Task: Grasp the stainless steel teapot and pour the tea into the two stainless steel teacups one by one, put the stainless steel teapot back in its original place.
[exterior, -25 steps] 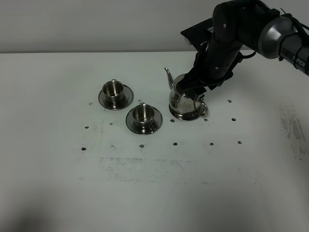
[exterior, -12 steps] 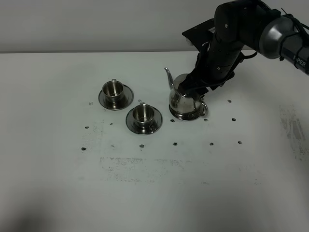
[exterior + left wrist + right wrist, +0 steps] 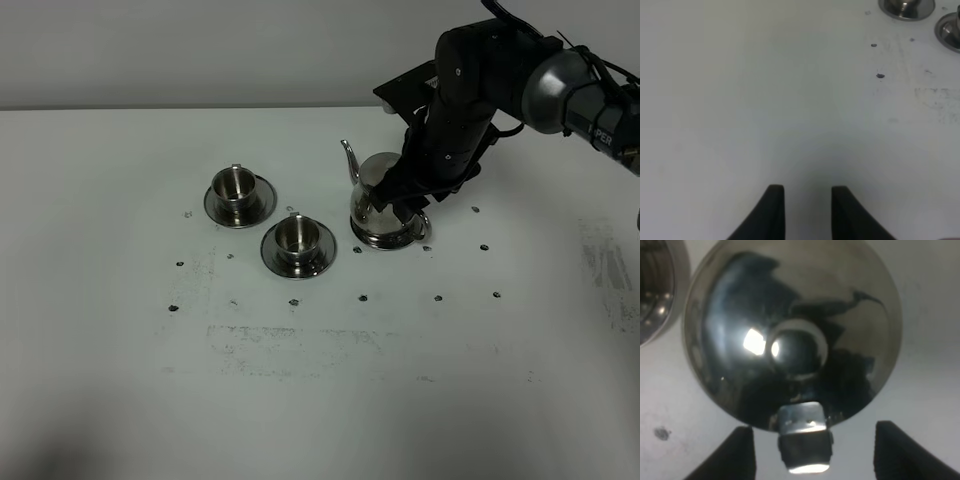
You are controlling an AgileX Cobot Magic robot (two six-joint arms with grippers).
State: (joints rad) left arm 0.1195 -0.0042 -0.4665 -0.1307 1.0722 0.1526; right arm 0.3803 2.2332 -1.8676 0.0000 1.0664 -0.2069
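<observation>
The stainless steel teapot (image 3: 378,208) stands upright on the table, its spout toward the cups. Its domed lid and knob (image 3: 799,351) fill the right wrist view, with the loop handle (image 3: 804,437) below the knob. My right gripper (image 3: 402,196) is open just above the pot, its fingers (image 3: 742,452) on either side of the handle and apart from it. The two stainless steel teacups sit on saucers, one farther back (image 3: 236,187) and one nearer the pot (image 3: 297,237). The coaster is hidden under the pot. No tea shows. My left gripper (image 3: 807,190) is open and empty over bare table.
The white table (image 3: 320,380) bears small dark marks and scuffs. The two saucers' edges (image 3: 906,7) show at the far corner of the left wrist view. The left arm is outside the exterior view.
My right gripper has come down a little over the teapot, from above the lid toward the handle. The teapot and cups have not moved.
</observation>
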